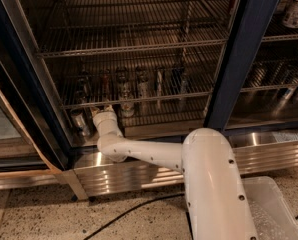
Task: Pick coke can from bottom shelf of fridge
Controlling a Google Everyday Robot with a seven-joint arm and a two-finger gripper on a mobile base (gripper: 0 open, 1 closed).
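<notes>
The fridge [249, 49] stands open with dark blue frames. My white arm reaches over the ribbed steel base into the left of its lowest part. My gripper [102, 111] sits under the front rail of the rack above the bottom shelf [154, 98], pointing inward. A row of several dim cans stands behind the rail. One of them, just above and behind the gripper, looks reddish [105, 82]; I cannot tell whether it is the coke can. A silver-grey can [80, 122] stands just left of the gripper. Whether the gripper holds anything is hidden.
A pale-labelled can [126, 107] stands just right of the gripper. Upper wire racks [139, 46] span the compartment. The blue centre post [239, 59] separates a right compartment with more cans [294, 6]. A black cable [134, 209] lies on the speckled floor.
</notes>
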